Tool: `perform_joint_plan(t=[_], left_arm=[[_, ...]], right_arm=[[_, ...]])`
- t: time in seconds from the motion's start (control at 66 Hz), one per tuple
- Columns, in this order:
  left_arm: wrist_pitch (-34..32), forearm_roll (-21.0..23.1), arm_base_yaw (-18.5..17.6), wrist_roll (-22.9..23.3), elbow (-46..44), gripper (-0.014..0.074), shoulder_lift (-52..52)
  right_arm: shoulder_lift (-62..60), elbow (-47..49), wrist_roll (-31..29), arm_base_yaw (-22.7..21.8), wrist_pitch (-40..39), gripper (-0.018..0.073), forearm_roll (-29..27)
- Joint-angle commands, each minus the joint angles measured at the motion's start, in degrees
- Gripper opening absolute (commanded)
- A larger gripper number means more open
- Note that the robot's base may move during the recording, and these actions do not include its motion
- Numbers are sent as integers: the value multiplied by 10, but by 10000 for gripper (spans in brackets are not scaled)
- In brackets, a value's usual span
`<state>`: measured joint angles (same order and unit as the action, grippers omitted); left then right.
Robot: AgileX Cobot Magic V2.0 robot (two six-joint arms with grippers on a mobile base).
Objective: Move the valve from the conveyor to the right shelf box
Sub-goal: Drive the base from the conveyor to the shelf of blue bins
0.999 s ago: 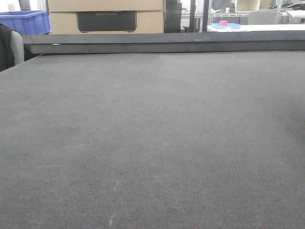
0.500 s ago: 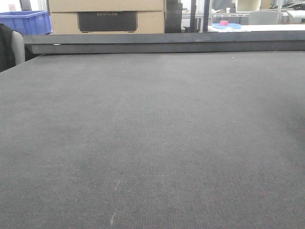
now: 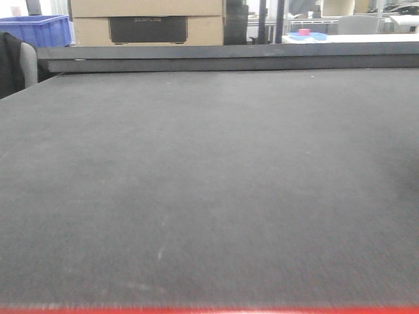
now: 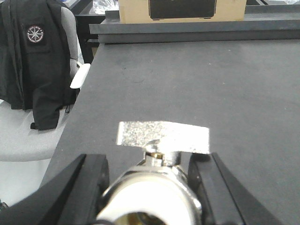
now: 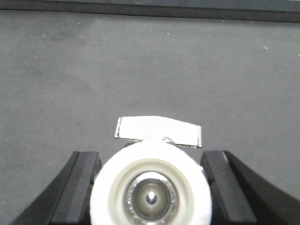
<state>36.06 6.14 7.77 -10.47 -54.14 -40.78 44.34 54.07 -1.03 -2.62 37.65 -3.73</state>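
Pickup looked done, left claw (image 4: 151, 185) and right claw (image 5: 150, 164) each clamped on a valve (image 4: 162, 138), so carrying to the right shelf box seemed next.

left pincer (image 4: 150, 174) grips valve (image 4: 161, 138), right pincer (image 5: 151, 165) another valve (image 5: 152, 180)

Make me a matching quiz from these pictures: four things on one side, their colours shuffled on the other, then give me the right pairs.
Things:
1. crate
2. jacket
3. valve end cap
4. conveyor

Colours:
A. dark grey
B. white
C. blue
D. black

Pairs: 1-C, 2-D, 3-B, 4-A
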Motion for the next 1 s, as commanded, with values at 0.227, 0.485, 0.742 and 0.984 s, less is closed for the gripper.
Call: perform_joint_plan(t=[0.227,0.485,0.742,0.984], left_arm=[[-26,8,-2,0,-3,-111,5],[-25,-11,-80,0,-3,-111,-1],[-25,-11,-90,0,-3,-111,1],[-25,-11,-90,0,-3,-111,1]], right_arm=[[-5,5,-5,-3,-52,-162,7],[-5,5,-5,-3,-52,-162,7],[-5,5,-5,-3,-54,-162,7],[-5,5,-5,-3,-54,-162,7]])
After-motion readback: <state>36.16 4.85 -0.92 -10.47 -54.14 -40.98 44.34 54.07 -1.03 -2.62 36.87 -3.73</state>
